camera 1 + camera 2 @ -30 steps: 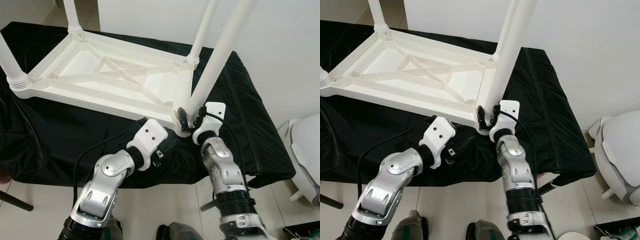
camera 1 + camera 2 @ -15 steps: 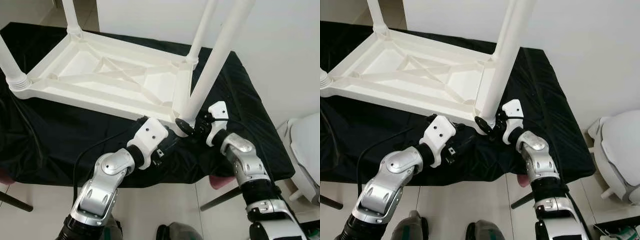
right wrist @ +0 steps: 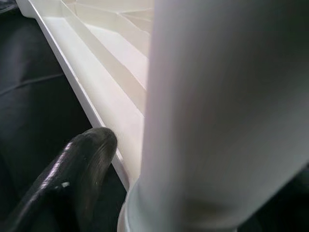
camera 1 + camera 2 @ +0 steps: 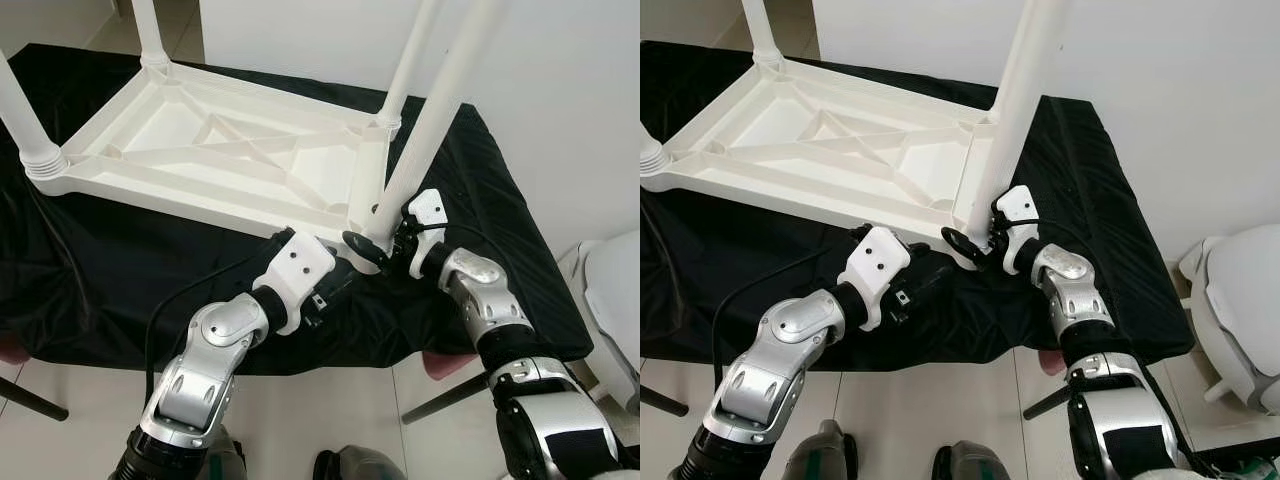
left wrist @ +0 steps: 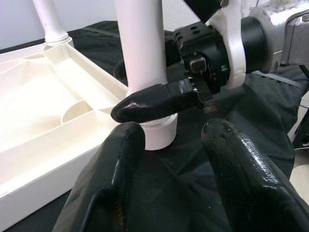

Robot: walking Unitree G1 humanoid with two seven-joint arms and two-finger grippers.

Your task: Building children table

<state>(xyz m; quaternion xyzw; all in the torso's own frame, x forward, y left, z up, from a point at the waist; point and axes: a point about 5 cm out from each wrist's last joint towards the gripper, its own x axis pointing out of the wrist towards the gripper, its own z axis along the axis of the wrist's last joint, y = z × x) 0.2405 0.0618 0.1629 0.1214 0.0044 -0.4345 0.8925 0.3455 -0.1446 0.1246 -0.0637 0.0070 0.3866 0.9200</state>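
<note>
A white plastic children's table [image 4: 200, 190] lies upside down on a black cloth, legs pointing up. At its near right corner a white leg [image 4: 430, 130] stands tilted in its socket. My right gripper [image 4: 372, 243] is open around the base of this leg; one of its black fingers [image 5: 154, 102] crosses the front of the leg, and the leg [image 3: 222, 106] sits very close in the right wrist view. My left gripper [image 5: 174, 130] is open just below that corner, pointing at the leg's base with nothing between its fingers.
Three other legs [image 4: 20, 120] [image 4: 150, 30] [image 4: 410, 60] stand at the remaining corners. The black cloth [image 4: 100, 280] covers a low table that ends near my arms. A white wall is behind, a white rounded object [image 4: 615, 290] at far right, tiled floor below.
My right forearm has swung out to the right while its gripper stayed at the leg's base, turning around it. The left arm has hardly moved.
</note>
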